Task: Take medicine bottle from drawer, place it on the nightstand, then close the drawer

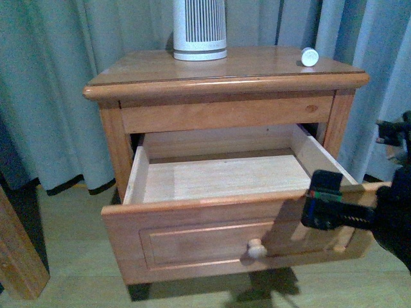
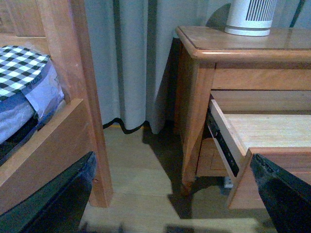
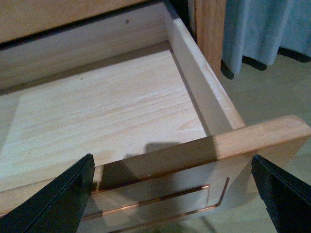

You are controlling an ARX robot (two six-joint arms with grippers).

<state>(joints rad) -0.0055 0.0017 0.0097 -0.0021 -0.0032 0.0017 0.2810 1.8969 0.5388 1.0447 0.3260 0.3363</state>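
Observation:
The medicine bottle [image 1: 309, 57], small and white, lies on the right rear of the nightstand [image 1: 225, 70] top. The drawer [image 1: 212, 221] stands pulled out, its pale wood floor [image 1: 225, 176] bare, its round knob [image 1: 256, 248] low on the front. My right gripper [image 1: 331, 206] is open just in front of the drawer's right front corner; in the right wrist view its fingers [image 3: 63, 199] spread wide across the drawer front panel [image 3: 194, 160]. My left gripper [image 2: 170, 204] is open with nothing between its fingers, low to the left of the nightstand [image 2: 194, 97]; it does not show in the front view.
A large white ribbed device [image 1: 200, 29] stands at the back of the top. Blue curtains [image 1: 51, 77] hang behind. A wooden bed frame [image 2: 73, 97] with checked bedding [image 2: 22, 68] stands left of the nightstand, with a strip of wood floor [image 2: 141, 165] between.

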